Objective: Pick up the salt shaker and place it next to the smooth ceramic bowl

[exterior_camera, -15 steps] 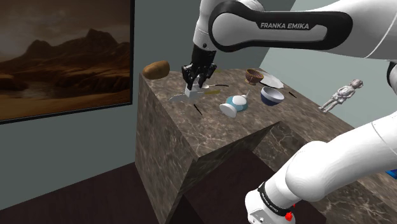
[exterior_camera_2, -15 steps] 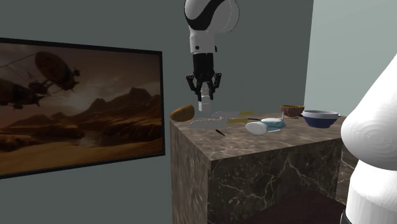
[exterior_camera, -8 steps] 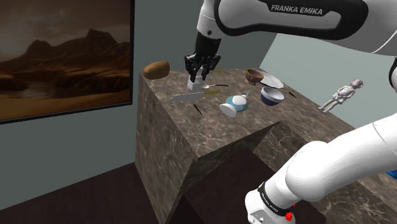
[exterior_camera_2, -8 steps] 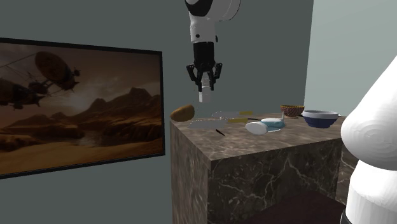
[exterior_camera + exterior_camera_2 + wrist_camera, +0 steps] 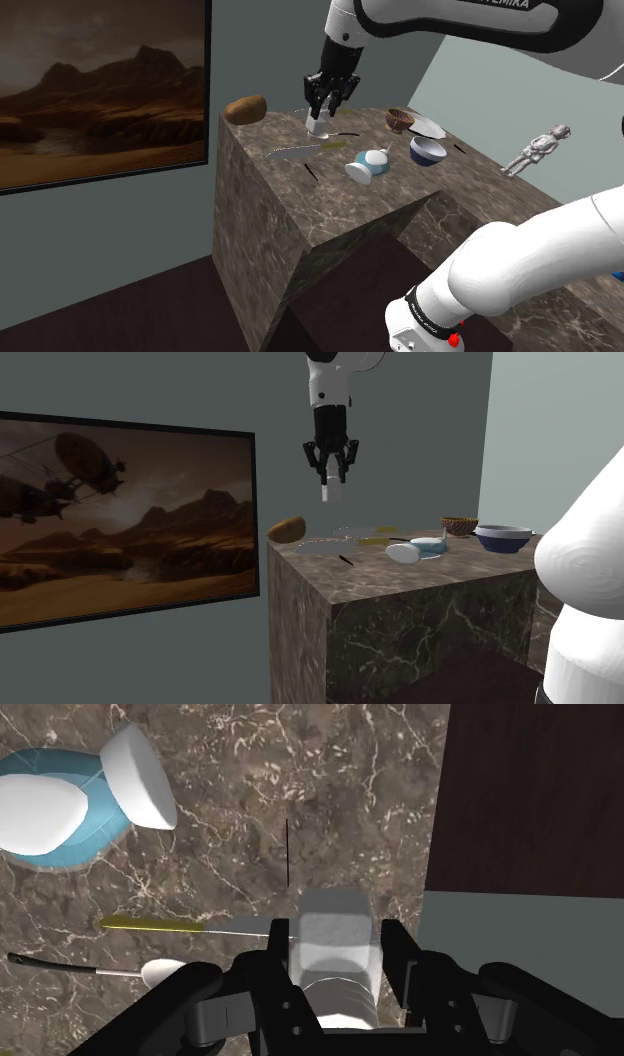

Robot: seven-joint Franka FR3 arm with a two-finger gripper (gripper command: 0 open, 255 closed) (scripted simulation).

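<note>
My black gripper [image 5: 319, 116] hangs high above the dark marble counter [image 5: 300, 205], shut on the salt shaker [image 5: 318, 125], a small pale grey block that sticks out below the fingers. From the second exterior view the gripper [image 5: 328, 479] holds the shaker [image 5: 328, 494] well clear of the countertop. Through the wrist camera the shaker [image 5: 335, 936] sits clasped between both fingers of the gripper [image 5: 335, 949]. The smooth blue-and-white bowl [image 5: 428, 150] stands farther to the shoulder view's right; it is the nearer of the two bowls.
A toppled teal-and-white vessel [image 5: 369, 163] lies between the gripper and the bowl. A brown woven bowl [image 5: 400, 119], a white plate [image 5: 431, 127], a yellow-handled knife [image 5: 150, 924], a spoon [image 5: 165, 969] and a brown loaf [image 5: 245, 108] share the counter. A grey figurine [image 5: 538, 148] stands beyond.
The gripper has risen with the salt shaker off the counter and shifted toward the shoulder view's right. Everything on the counter stayed put.
</note>
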